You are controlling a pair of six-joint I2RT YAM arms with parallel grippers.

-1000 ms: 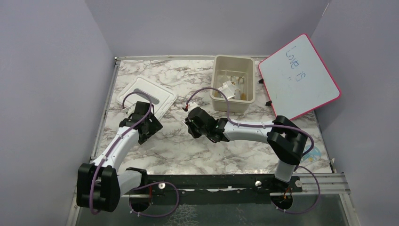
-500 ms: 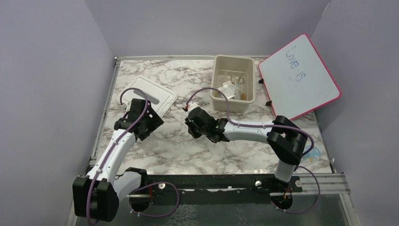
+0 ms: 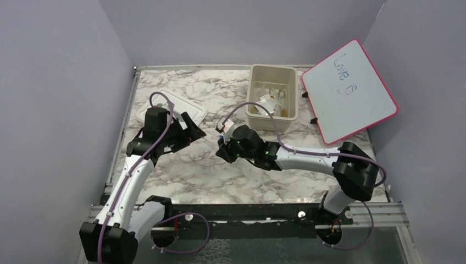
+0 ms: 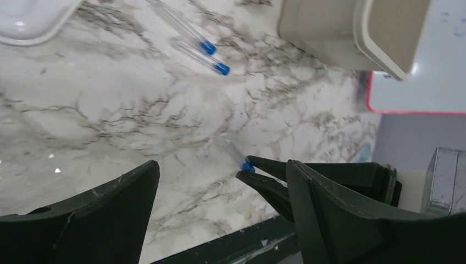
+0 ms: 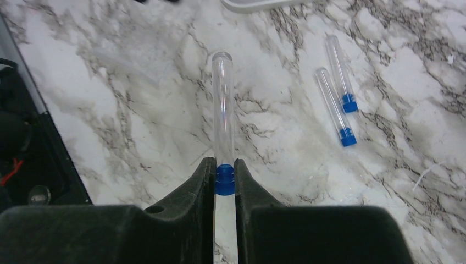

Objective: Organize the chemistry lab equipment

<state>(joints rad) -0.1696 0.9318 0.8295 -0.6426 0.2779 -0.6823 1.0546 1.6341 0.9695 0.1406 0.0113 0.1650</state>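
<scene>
My right gripper (image 5: 224, 165) is shut on the blue cap of a thin clear tube (image 5: 222, 110), which points away from the fingers just above the marble table. Two more blue-capped tubes (image 5: 335, 107) lie side by side on the marble to its right. In the left wrist view the same pair of tubes (image 4: 200, 56) lies ahead, and the held cap shows between the right arm's fingertips (image 4: 264, 165). My left gripper (image 4: 222, 165) stands open and empty over the table. From above, the left gripper (image 3: 197, 127) is at the lid's corner, and the right gripper (image 3: 221, 150) is at mid-table.
The beige tub (image 3: 273, 122) stands at the back centre with packets and small items inside. Its white lid (image 3: 177, 103) lies at the back left, partly under the left arm. The pink-framed whiteboard (image 3: 349, 96) leans at the back right. A black rail (image 3: 247, 212) runs along the near edge.
My left arm has reached forward and to the right, and its jaws have opened a little wider. The right arm has swung its elbow to the right, keeping the tube in its grip.
</scene>
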